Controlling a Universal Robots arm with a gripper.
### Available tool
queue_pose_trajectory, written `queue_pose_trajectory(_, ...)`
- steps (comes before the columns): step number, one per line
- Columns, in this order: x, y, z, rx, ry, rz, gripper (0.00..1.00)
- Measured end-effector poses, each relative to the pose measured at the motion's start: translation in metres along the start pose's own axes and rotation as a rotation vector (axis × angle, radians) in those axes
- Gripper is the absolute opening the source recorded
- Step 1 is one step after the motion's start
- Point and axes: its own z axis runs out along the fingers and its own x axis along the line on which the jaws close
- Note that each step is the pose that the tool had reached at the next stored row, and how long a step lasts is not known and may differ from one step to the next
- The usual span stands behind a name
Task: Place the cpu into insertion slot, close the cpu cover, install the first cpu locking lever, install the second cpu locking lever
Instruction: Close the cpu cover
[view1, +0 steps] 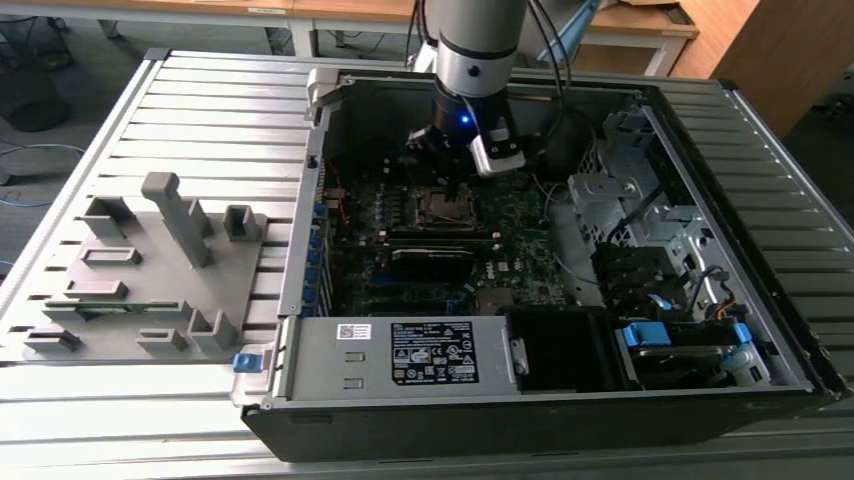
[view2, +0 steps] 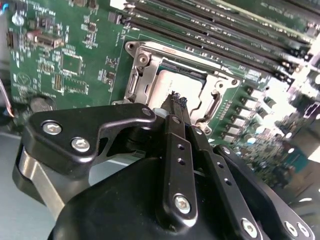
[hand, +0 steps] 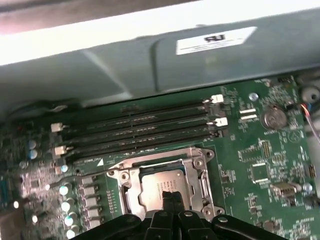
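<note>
Gripper (view2: 178, 100), fingers pinched together w/ nothing between, hangs tip-down directly over the cpu (hand: 159, 181); contact can't be told. The cpu lies flat in the slot (view1: 443, 205), framed by the cover (hand: 200, 172), which looks folded down. Beyond, mem. slots (hand: 140, 132) run parallel to the socket's far edge, then the case wall (hand: 150, 65). Low board (hand: 260, 165) flanks the socket.
</note>
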Motion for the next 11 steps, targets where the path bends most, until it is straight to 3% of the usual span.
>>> queue_pose_trajectory(6, 0.0, 0.0, 0.0011, -0.0001, 0.0025, -0.097, 0.11)
queue_pose_trajectory(11, 0.0009, -0.0002, 0.0034, 0.0026, 0.0021, -0.112, 0.11)
